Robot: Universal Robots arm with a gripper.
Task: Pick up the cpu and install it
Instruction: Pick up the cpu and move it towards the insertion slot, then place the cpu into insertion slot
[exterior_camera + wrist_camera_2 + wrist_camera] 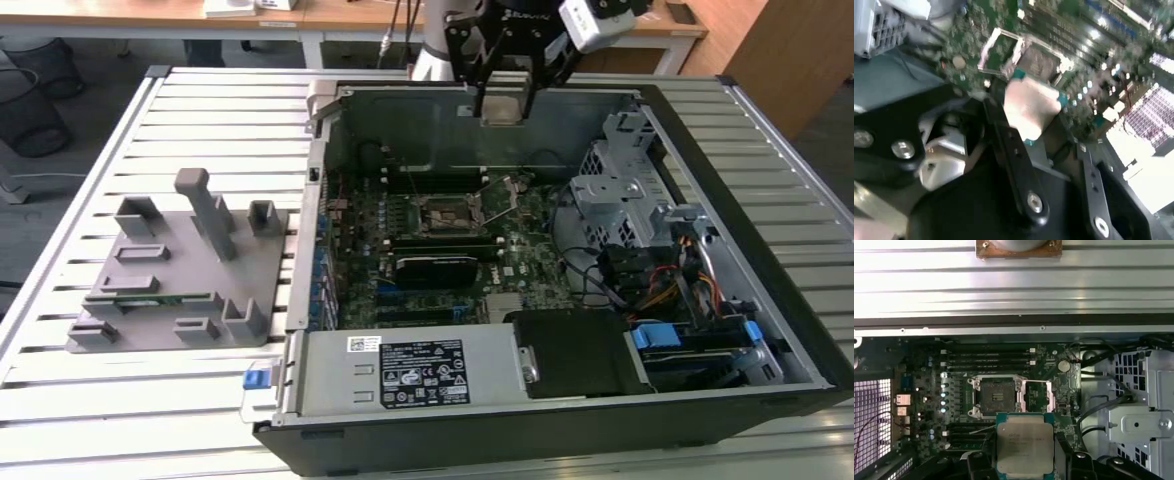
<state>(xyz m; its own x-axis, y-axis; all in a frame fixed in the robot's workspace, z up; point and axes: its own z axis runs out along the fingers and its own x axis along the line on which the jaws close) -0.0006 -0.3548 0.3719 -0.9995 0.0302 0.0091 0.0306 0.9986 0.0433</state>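
Closest in the first wrist view: gripper [1026, 465] closed on the cpu [1025, 445], metal top up, hanging above the motherboard [929, 390] near its open socket [996, 397]. Second wrist view, smeared: seemingly a matching clamp on the cpu [1031, 107]. Exterior view: cpu [502, 108] held over the computer case [534, 435], far side; grey fixture [187, 270] at the exterior view's left.

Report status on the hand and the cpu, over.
Hand shut on cpu, high over open case. Metal top up, not yet seated. Socket open, nothing seen blocking it.
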